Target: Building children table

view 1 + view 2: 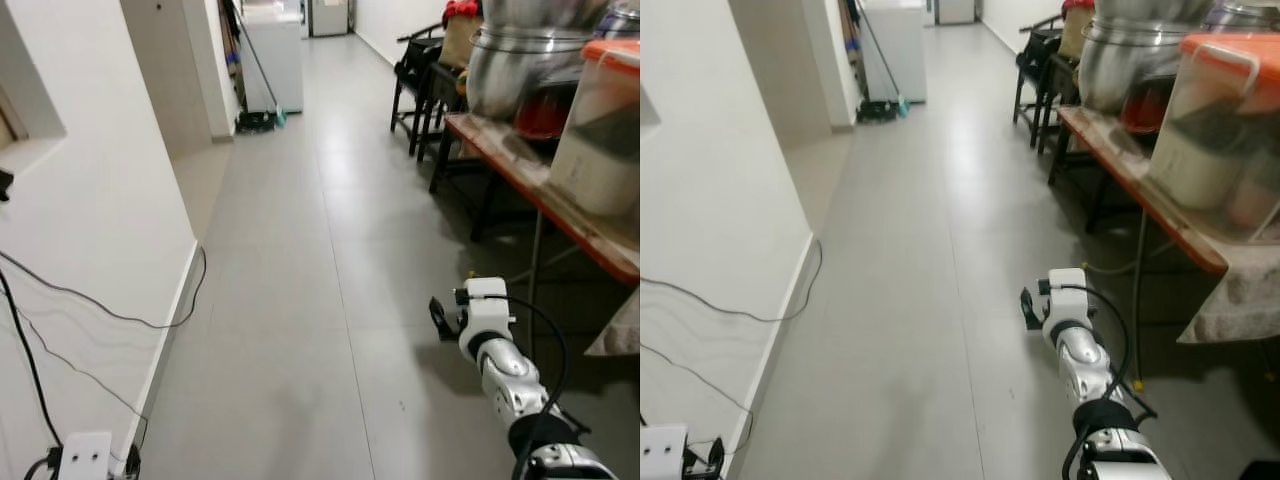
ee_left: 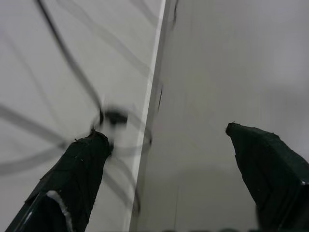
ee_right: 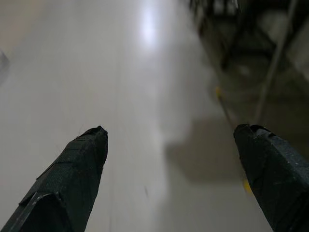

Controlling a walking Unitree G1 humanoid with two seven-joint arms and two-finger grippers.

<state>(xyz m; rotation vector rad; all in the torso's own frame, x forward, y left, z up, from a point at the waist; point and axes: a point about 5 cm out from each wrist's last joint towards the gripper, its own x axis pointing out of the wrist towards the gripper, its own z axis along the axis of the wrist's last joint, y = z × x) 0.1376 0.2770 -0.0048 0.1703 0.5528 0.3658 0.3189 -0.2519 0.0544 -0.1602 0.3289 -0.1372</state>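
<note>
Right wrist view: right gripper (image 3: 171, 137) above floor (image 3: 120, 96).

A long corridor with a glossy grey tiled floor (image 1: 300, 260) runs between a white plastered wall (image 1: 100, 230) trailing black cables (image 1: 110, 315) and a worn orange-topped counter (image 1: 560, 205). Dark wooden chairs (image 1: 420, 85) stand beyond it.

Right hand (image 3: 171, 130) fingers spread over grey floor (image 1: 300, 250), left hand (image 2: 166, 133) spread beside wall (image 2: 38, 58)
</note>
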